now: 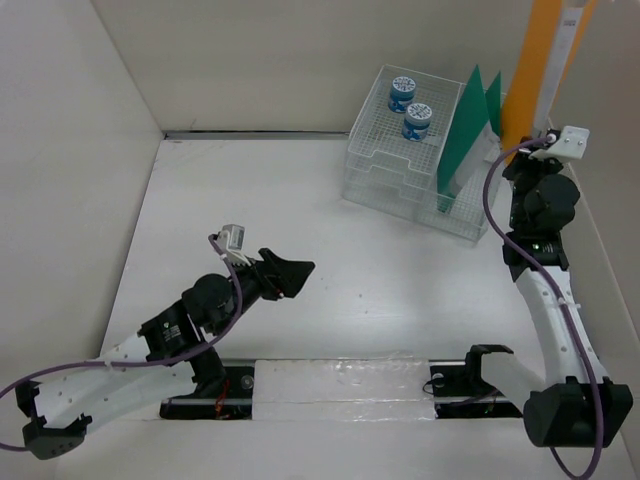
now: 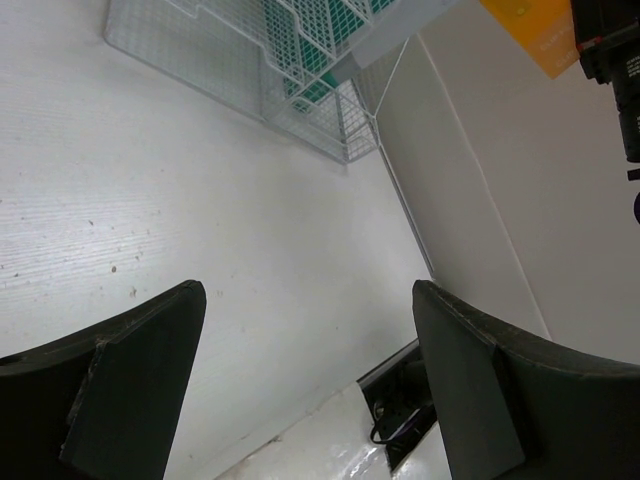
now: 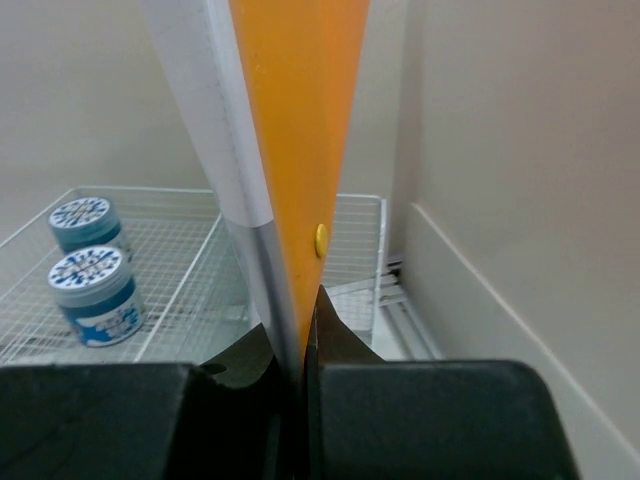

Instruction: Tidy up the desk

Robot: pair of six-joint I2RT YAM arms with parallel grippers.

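The desk [image 1: 400,300] is matt white and smooth, with a few small dark specks. The rack [image 1: 390,190] is of thin pale wire mesh. The jars [image 1: 402,93] look like glossy plastic. The orange sheet [image 3: 300,120] is smooth with a slight sheen and carries a shiny brass-coloured stud [image 3: 320,238]. The fingers [image 2: 130,390] of the left gripper [image 2: 308,300] are matt black, a little grainy.

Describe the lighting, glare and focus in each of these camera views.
Top external: soft, even light, faint shadows on the desk, slight sheen on the clear strip. Left wrist: the open left gripper is dark and soft-edged, the desk specks sharp. Right wrist: the right gripper, shut on the orange folder, is nearly black; the jars read clearly.
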